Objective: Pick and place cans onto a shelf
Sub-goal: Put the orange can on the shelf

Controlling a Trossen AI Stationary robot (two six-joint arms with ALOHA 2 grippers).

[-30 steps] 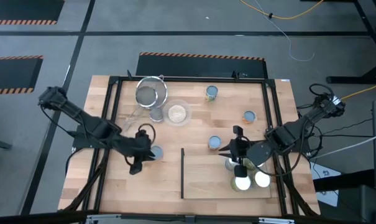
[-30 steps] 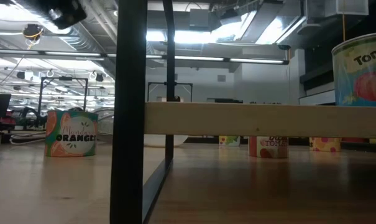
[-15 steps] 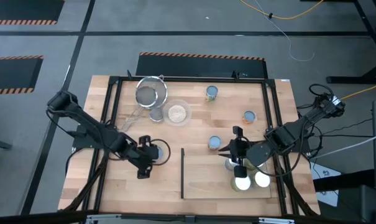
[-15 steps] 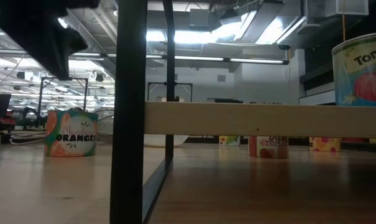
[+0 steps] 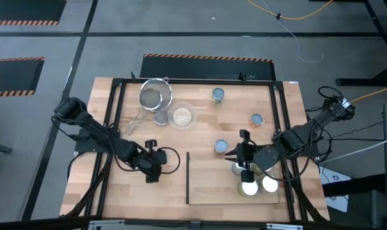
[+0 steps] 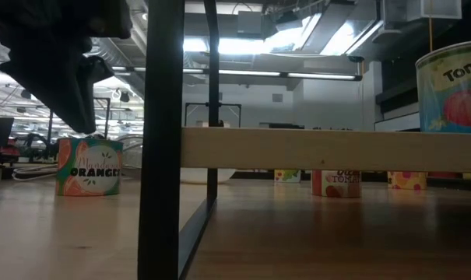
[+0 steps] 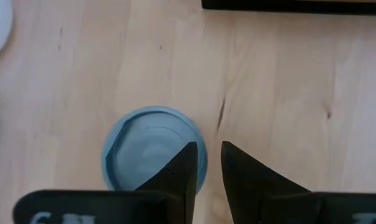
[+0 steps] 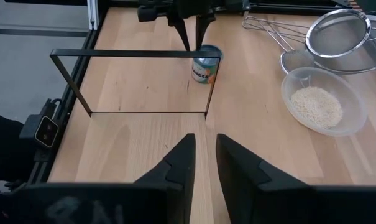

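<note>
An orange-labelled can with a pale blue top (image 7: 144, 155) stands upright on the table, left of the shelf; it also shows in the low view (image 6: 89, 167) and the right wrist view (image 8: 206, 65). My left gripper (image 7: 207, 152) points down just above this can's top, fingers slightly open, slightly off its middle; I see no touch. The shelf (image 5: 212, 185) is a light-wood panel with a dark upright edge (image 5: 188, 179). At least three cans (image 5: 249, 187) (image 5: 268, 184) stand on it. My right gripper (image 8: 203, 140) hovers over the shelf, slightly open and empty, pointing toward the table's left.
Loose cans stand at the far side (image 5: 217, 96), the right (image 5: 256, 119) and the middle (image 5: 221, 147). A mesh strainer (image 5: 156, 96) and a glass bowl of grains (image 5: 182, 115) sit at the far left. A black frame (image 5: 116, 128) rims the table.
My left gripper has moved toward the table's right edge and come down, from beside the orange-labelled can to just over its top. The can has stayed where it was. My right arm has kept still.
</note>
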